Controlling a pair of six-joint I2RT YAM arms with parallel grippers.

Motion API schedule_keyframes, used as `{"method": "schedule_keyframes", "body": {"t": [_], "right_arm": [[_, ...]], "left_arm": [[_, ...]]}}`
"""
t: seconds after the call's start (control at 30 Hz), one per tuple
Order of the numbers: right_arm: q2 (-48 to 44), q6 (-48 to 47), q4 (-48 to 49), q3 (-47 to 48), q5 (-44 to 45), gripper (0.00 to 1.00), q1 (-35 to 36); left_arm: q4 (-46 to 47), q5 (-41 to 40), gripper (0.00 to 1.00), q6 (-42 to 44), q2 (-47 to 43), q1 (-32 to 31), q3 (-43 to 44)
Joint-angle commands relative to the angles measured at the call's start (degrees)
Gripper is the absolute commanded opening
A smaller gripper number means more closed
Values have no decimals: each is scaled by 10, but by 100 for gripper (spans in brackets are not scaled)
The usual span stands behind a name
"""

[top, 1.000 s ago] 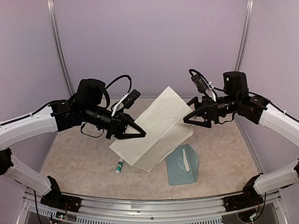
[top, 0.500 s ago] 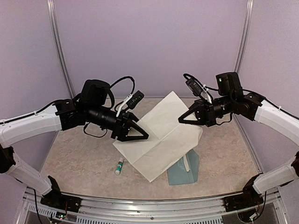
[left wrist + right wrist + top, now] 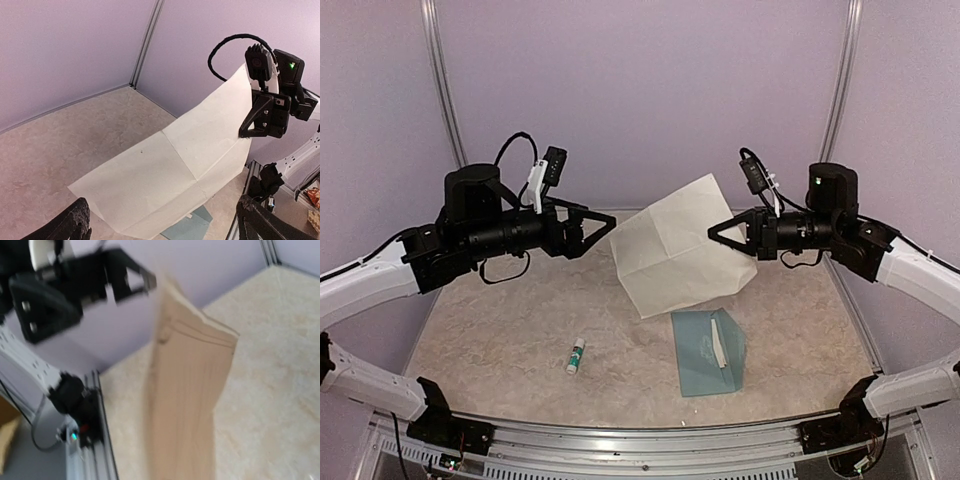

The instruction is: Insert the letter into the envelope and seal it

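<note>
Beige speckled table (image 3: 500, 330) with pale purple walls round it. Off-white letter (image 3: 675, 250), unfolded with crease lines showing, is up in the air over the table's middle, tilted, one corner pointing up. Right gripper (image 3: 715, 232) has its jaws clamped together on the letter's right edge. Left gripper (image 3: 592, 232) sits left of the letter with jaws wide apart, holding nothing, not touching the paper. Teal envelope (image 3: 705, 355) lies flat on the table, below and nearer than the letter's low edge, apart from it, with a white strip along its right part. Small white-and-green glue stick (image 3: 577, 355) lies on the table left of the envelope, well apart.
</note>
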Motion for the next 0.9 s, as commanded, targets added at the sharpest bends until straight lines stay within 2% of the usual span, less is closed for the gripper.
{"method": "schedule_keyframes", "body": {"t": [0.0, 0.13, 0.27, 0.7, 0.87], "right_arm": [[-33, 88, 171, -34, -14, 0, 4], [-36, 108, 237, -44, -32, 0, 20], [-29, 116, 266, -47, -49, 0, 34], [-12, 174, 358, -75, -96, 0, 47], [-14, 195, 381, -83, -89, 0, 47]], "left_arm": [[92, 13, 97, -88, 32, -33, -29], [181, 70, 97, -144, 60, -53, -43], [224, 96, 97, -166, 83, -62, -37], [250, 126, 99, -154, 129, -66, -2], [200, 66, 99, -104, 129, -65, 2]]}}
